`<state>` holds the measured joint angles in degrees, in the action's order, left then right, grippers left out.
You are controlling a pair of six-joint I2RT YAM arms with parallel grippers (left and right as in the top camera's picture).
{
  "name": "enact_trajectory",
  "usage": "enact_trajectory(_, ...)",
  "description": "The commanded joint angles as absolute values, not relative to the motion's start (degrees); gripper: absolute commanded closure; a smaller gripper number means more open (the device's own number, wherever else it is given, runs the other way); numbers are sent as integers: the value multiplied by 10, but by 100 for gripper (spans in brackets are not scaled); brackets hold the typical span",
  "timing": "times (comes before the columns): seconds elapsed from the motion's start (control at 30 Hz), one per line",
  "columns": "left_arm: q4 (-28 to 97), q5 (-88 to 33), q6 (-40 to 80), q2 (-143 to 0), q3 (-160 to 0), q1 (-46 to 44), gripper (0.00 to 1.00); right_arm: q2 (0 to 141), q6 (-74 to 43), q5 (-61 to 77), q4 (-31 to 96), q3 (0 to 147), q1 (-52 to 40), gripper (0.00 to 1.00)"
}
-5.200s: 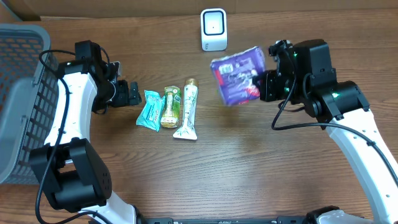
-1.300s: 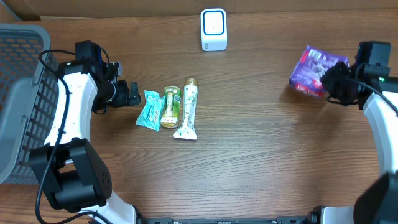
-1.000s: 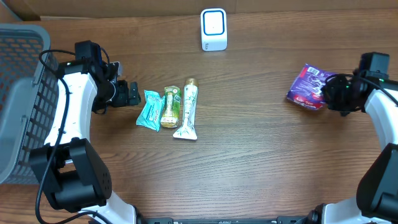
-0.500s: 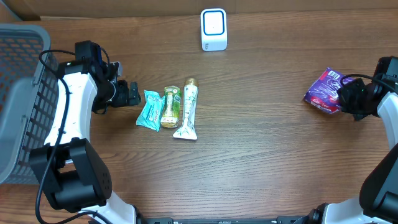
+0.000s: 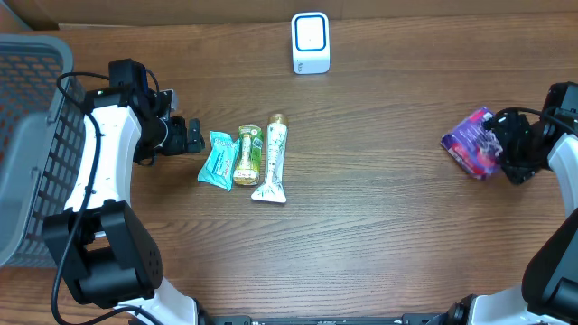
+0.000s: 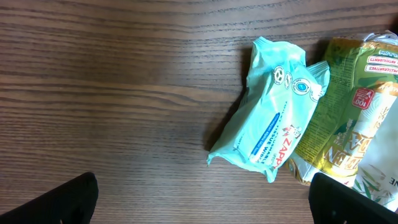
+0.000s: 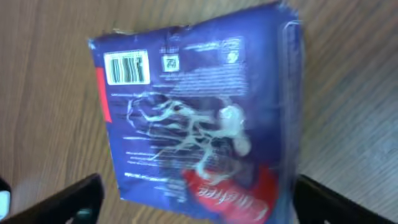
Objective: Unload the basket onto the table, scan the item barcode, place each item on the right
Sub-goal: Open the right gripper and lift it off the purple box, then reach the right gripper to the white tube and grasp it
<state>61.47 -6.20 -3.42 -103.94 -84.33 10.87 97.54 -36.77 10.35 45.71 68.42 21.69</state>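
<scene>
Purple packet (image 7: 199, 124): likely soft, light, crinkly; barcode (image 7: 127, 67) at one corner; best taken by side edges. Right claw (image 5: 501, 152) released, straddling it; left claw (image 5: 193, 137) spread, empty.

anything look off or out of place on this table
Only the purple packet: it sits alone near the table's right edge, turned askew and far from the white scanner. The three other items lie tidily side by side in the middle.
</scene>
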Motion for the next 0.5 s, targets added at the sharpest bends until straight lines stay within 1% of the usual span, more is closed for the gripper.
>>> enact_trajectory(0.0,614,-62,-45,-1028,-841,105,0,963,-347,108,485,728,215,0)
enact_trajectory(0.13,614,-62,-45,-1028,-841,105,0,930,-317,123,536,798,200,0)
enact_trajectory(0.23,614,-62,-45,-1028,-841,105,0,903,-279,219,542,826,169,0)
enact_trajectory(0.27,614,-62,-45,-1028,-841,105,0,892,-268,282,536,827,144,0)
enact_trajectory(0.33,614,-62,-45,-1028,-841,105,0,891,-264,336,529,827,108,0)
enact_trajectory(0.47,614,-62,-45,-1028,-841,105,1,900,-265,357,480,811,10,0)
